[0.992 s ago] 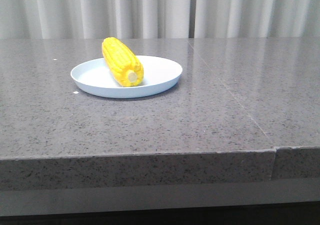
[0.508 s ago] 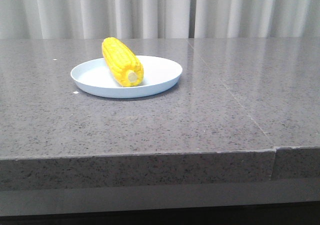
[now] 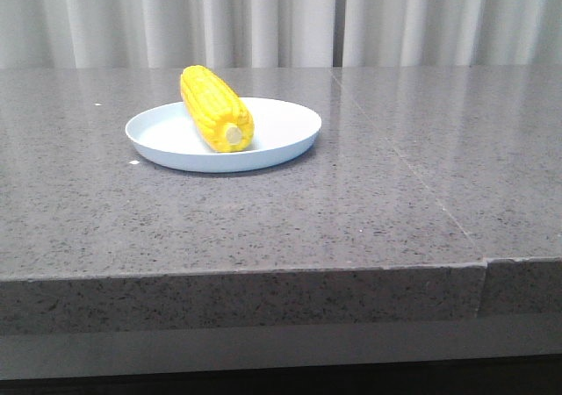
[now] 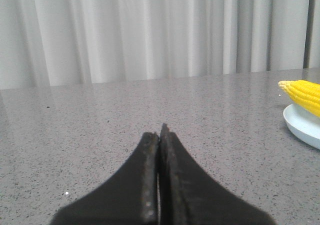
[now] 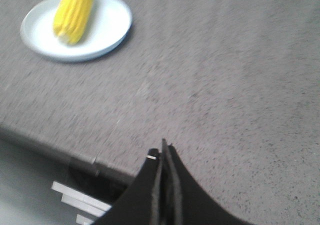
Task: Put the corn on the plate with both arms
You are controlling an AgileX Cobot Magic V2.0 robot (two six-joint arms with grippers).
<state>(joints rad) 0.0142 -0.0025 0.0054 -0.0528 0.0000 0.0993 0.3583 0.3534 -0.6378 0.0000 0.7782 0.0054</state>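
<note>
**Corn laid on plate, both hands pressed together and clear of it**

Corn (image 3: 216, 109) is seen lying on the plate (image 3: 281, 140) in the front view, set at a slant across the plate's left half. Its pale stub end is turned toward the camera and sits near the plate's middle, while its tapered far end reaches out over the rear left rim. The plate is placed on the grey speckled bench (image 3: 351, 211), left of centre and well back from the front edge. A seam is visible running through the bench surface to the right of the plate. Pale curtains (image 3: 263, 17) are hung behind the bench.

Neither arm is shown in the front view. In the left wrist view the left hand (image 4: 159, 130) is held well above the bench with its two dark fingers pressed together and nothing between them; the corn's tip (image 4: 302, 92) and a piece of plate rim (image 4: 300, 127) are caught at the edge of that view, well apart from the hand. In the right wrist view, which is blurred, the right hand (image 5: 163, 150) is likewise closed on nothing, held above the bench's front edge, with the plate (image 5: 107, 32) and corn (image 5: 75, 10) lying well away from it.
</note>
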